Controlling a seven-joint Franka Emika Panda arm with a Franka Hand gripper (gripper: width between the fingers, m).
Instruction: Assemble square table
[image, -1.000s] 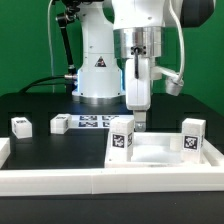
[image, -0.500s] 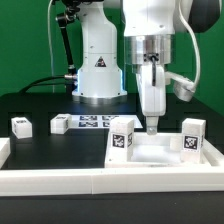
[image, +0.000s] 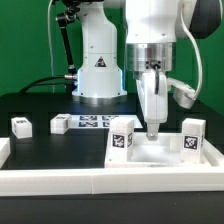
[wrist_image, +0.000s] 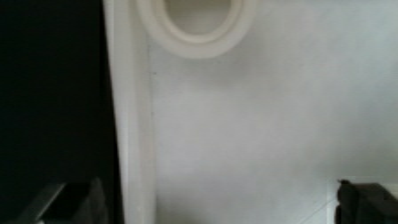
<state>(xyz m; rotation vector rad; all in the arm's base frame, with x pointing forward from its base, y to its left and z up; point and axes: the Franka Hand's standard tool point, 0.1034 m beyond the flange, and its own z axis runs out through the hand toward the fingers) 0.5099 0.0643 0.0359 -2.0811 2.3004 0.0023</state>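
Note:
The square table's white slab (image: 170, 157) lies at the exterior view's right, inside the rails. Two tagged white legs (image: 123, 140) (image: 193, 136) stand upright at its near-left and right corners. Two more legs (image: 21, 125) (image: 60, 124) lie loose on the black table at the left. My gripper (image: 153, 130) points straight down just above the slab, between the two upright legs. In the wrist view the slab (wrist_image: 267, 130) fills the picture with a round socket (wrist_image: 196, 25) in it. My gripper (wrist_image: 210, 205) is open and holds nothing.
The marker board (image: 95, 123) lies flat in front of the robot base. A long white barrier rail (image: 100, 182) runs along the front, and another rail end (image: 4, 150) shows at the left. The black table (wrist_image: 45, 90) shows beside the slab's edge.
My gripper has moved toward the exterior view's right, from beside the near-left leg to over the back edge of the slab. The legs and the slab have not moved.

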